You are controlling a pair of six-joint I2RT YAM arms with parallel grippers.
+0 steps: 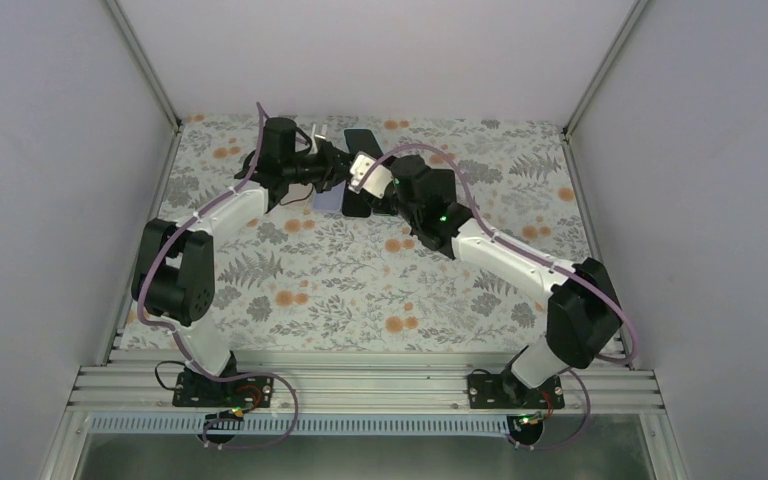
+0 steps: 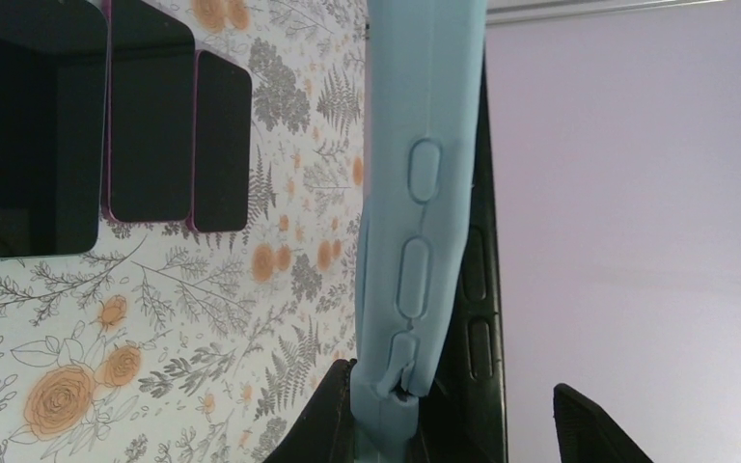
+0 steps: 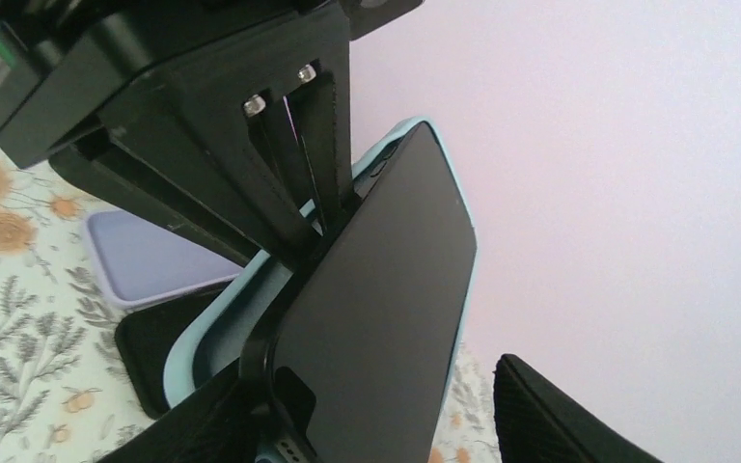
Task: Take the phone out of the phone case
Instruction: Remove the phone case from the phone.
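Observation:
A black phone (image 3: pixel 386 299) sits partly out of a light blue case (image 2: pixel 415 193), both held up over the far middle of the table. In the left wrist view the phone's dark edge (image 2: pixel 480 280) has split from the case, whose lower corner is peeled. My left gripper (image 2: pixel 452 376) holds the case end, with the case pressed on one finger (image 2: pixel 323 424) and the other finger close beside the phone. My right gripper (image 3: pixel 367 365) is open around the phone's end. One finger (image 3: pixel 193 415) touches its corner and the other (image 3: pixel 560 415) stands apart. Both grippers meet in the top view, left (image 1: pixel 338 170) and right (image 1: pixel 372 195).
Three dark phones (image 2: pixel 150 116) with pink edges lie side by side on the floral table (image 2: pixel 154 318). A lilac case (image 3: pixel 145 256) and a black case or phone (image 3: pixel 154 347) lie below the held phone. White walls (image 1: pixel 380 50) enclose the back and both sides.

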